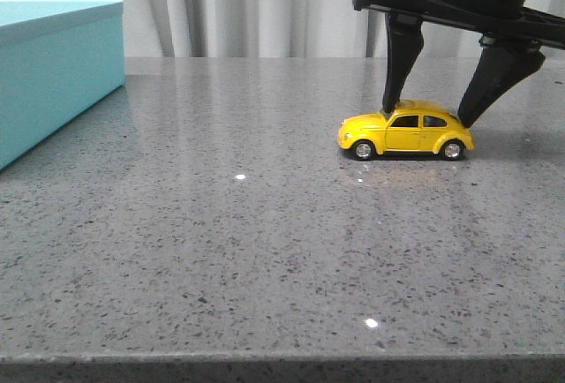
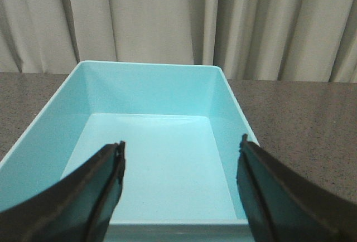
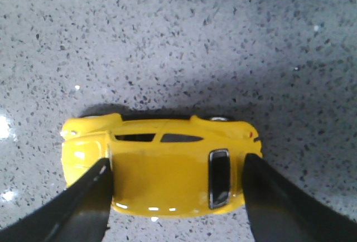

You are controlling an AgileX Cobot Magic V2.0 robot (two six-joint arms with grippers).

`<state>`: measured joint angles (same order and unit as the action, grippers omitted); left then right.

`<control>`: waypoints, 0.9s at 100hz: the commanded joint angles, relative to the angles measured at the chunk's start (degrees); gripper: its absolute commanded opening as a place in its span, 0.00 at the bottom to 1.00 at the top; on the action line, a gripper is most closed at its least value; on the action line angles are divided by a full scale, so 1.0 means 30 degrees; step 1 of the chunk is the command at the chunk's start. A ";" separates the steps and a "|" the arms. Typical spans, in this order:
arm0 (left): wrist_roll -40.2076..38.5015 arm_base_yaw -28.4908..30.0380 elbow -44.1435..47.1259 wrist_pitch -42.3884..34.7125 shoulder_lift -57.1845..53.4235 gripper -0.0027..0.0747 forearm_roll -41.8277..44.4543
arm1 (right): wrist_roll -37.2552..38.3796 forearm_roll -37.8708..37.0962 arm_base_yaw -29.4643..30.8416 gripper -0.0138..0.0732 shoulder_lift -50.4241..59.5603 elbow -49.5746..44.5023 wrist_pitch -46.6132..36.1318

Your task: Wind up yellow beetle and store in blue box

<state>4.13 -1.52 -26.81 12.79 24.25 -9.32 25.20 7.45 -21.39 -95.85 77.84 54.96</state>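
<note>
The yellow beetle (image 1: 406,131) stands on its wheels on the grey table, right of centre, nose to the left. My right gripper (image 1: 427,116) reaches down over it, one finger against the windshield and the other against the rear, so it is shut on the car lengthwise. The right wrist view shows the beetle's roof (image 3: 162,172) between the two fingers (image 3: 89,197). The blue box (image 1: 53,70) stands at the far left of the table. My left gripper (image 2: 181,153) hangs open and empty above the box's open inside (image 2: 150,158), which holds nothing.
Grey speckled tabletop (image 1: 221,242) stretches between the box and the car. Pale curtains (image 1: 247,3) hang behind the table. The table's front edge runs along the bottom of the front view.
</note>
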 commanded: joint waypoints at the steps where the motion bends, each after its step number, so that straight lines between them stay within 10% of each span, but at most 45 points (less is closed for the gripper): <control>1: 0.0022 -0.0127 -0.0664 -0.1391 0.0250 0.59 -0.0141 | 0.0060 -0.0252 -0.0014 0.72 0.0492 0.0578 -0.0397; 90: 0.0022 -0.0127 -0.0664 -0.1391 0.0250 0.59 -0.0141 | 0.0428 -0.4826 0.1759 0.72 0.0632 0.0399 0.2422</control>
<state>4.13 -1.52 -26.81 12.79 24.25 -9.32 26.42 -0.73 -17.74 -95.84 78.30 60.24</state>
